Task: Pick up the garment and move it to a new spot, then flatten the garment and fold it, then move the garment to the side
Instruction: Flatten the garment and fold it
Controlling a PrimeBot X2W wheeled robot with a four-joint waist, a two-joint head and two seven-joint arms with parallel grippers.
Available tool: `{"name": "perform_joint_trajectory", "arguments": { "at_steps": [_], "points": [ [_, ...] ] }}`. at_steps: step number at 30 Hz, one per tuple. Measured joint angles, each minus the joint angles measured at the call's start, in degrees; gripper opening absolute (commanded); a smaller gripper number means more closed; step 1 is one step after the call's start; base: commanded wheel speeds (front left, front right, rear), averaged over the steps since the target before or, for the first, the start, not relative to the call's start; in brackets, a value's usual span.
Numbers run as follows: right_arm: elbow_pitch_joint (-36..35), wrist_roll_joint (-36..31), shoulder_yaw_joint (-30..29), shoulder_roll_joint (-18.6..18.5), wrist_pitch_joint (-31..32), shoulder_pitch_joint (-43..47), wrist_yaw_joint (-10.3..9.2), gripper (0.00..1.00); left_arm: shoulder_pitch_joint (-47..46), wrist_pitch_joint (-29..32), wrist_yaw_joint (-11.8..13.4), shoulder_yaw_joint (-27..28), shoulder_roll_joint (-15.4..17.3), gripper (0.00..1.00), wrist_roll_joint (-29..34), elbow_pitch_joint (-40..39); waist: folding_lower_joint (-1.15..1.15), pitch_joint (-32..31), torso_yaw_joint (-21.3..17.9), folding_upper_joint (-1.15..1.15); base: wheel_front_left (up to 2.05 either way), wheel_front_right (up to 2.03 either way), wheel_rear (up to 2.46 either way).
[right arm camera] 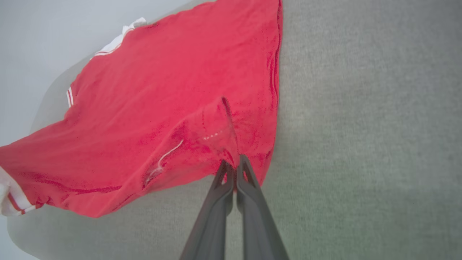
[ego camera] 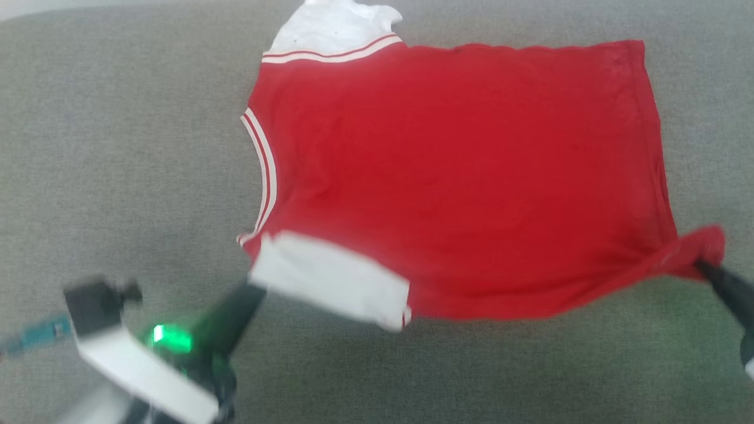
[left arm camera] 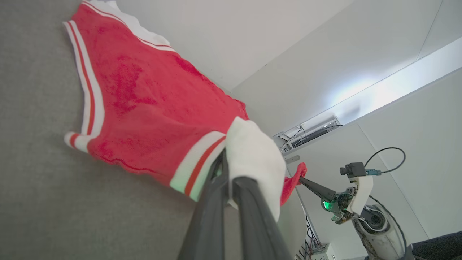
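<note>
The left jaws were shut tight on the near white sleeve (ego camera: 330, 282) of the garment (ego camera: 459, 176), the two dark fingers (left arm camera: 216, 202) pressed together with the white cloth bunched over their tips. The right jaws were likewise closed, pinching the near corner of the red hem (ego camera: 701, 247), where the cloth was gathered into a puckered point beyond the rest of the edge. A loose white thread (right arm camera: 168, 159) hung just beside that pinch.

Between the two grips the garment lay spread on the grey desk (ego camera: 118, 147), plain red side up, its neckline towards the robot's left and its hem towards the right. Red-and-white striped trim (ego camera: 262, 171) curved round the neck opening. The other white sleeve (ego camera: 336, 26) lay at the far side, reaching the far edge of the desk. A green light (ego camera: 171, 338) glowed on the left wrist, which was blurred in the head view.
</note>
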Motion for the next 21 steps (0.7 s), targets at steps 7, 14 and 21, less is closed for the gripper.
{"name": "perform_joint_trajectory", "arguments": {
  "at_steps": [7, 14, 21],
  "points": [
    [5.5, -1.9, 1.4, 0.4, 1.7, -12.4, 0.01, 0.0, -17.1, 4.1, 0.0, 0.2, -3.0, 0.0, -2.0, 9.9, 0.0, 2.6, -1.0, 0.0, 0.0, 0.0, 0.0],
    [13.4, -3.7, 3.6, 1.3, -1.3, -22.0, 0.0, 0.0, -27.2, 5.3, 0.0, 0.5, -7.3, 0.0, -3.9, 23.9, 0.0, 6.1, -2.5, 0.0, 0.0, 0.0, 0.0],
    [20.1, -4.5, 8.4, 1.2, -4.9, -27.9, 0.0, 0.0, -33.1, 5.4, 0.0, -1.6, -9.2, 0.0, -0.8, 36.2, 0.0, 9.4, -3.5, 0.0, 0.0, 0.0, 0.0]
  ]
}}
